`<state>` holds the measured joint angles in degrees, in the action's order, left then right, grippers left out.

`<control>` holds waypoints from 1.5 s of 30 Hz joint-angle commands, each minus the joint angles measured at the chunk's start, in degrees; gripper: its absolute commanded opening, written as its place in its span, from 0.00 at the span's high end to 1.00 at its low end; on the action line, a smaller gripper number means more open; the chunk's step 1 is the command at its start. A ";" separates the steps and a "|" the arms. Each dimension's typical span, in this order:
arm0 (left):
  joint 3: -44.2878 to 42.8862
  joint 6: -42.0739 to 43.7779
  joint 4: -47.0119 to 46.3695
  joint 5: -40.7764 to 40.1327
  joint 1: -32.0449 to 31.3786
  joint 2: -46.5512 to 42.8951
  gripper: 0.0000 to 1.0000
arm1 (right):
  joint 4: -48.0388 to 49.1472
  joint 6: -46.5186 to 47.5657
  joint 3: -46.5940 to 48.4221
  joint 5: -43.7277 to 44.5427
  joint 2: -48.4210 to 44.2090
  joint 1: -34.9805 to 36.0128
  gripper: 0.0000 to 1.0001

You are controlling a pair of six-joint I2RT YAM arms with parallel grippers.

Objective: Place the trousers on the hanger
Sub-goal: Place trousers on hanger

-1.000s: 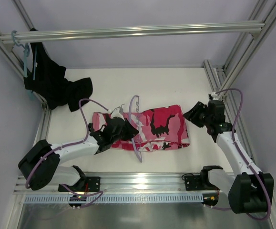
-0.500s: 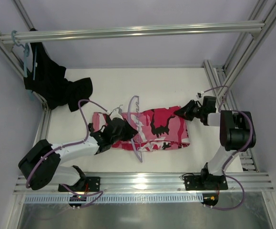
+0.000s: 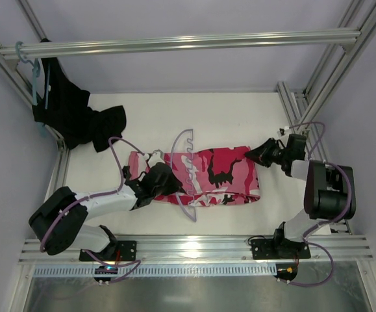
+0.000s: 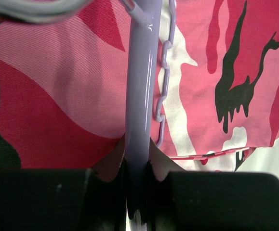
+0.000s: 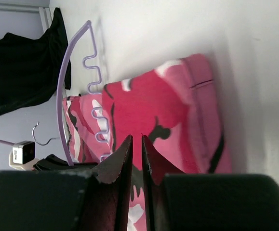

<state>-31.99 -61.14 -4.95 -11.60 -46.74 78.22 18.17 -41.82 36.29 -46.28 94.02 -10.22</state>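
The camouflage trousers [image 3: 221,175] lie folded flat at the table's middle. The pale lilac hanger [image 3: 186,166] lies across their left part, its hook toward the left arm. My left gripper [image 3: 165,180] is shut on the hanger's bar [image 4: 139,96], with the trousers [image 4: 57,96] right under it; its jaws [image 4: 138,168] pinch the bar. My right gripper [image 3: 259,154] hovers at the trousers' upper right corner, jaws almost together and empty. The right wrist view shows its fingertips [image 5: 136,142] over the trousers [image 5: 178,115], and the hanger [image 5: 72,86] beyond.
A plain black garment [image 3: 71,114] hangs on a teal hanger [image 3: 35,81] from the metal rail [image 3: 175,43] at the back left; it also shows in the right wrist view [image 5: 23,72]. Aluminium frame posts [image 3: 298,107] stand close to the right arm.
The right arm has folded and turned its wrist, its gripper staying near the trousers' right corner. The left gripper has lowered the hanger slightly and tilted it over the trousers.
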 commanded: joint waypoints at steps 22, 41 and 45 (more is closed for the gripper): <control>-2.99 1.38 3.98 -1.33 -0.10 -2.98 1.00 | -32.22 11.94 -1.85 23.13 -22.54 5.65 0.36; -4.05 1.73 3.37 -0.10 -0.19 -1.14 1.00 | -34.00 15.19 -3.86 21.94 -20.19 3.27 0.75; -4.31 1.64 3.10 0.34 -0.28 -0.34 1.00 | -34.52 15.55 -2.73 20.09 -23.34 5.11 0.96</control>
<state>-33.76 -60.47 0.27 -11.75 -46.76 77.43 -17.43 -27.38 32.62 -23.81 74.30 -6.55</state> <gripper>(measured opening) 0.128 0.059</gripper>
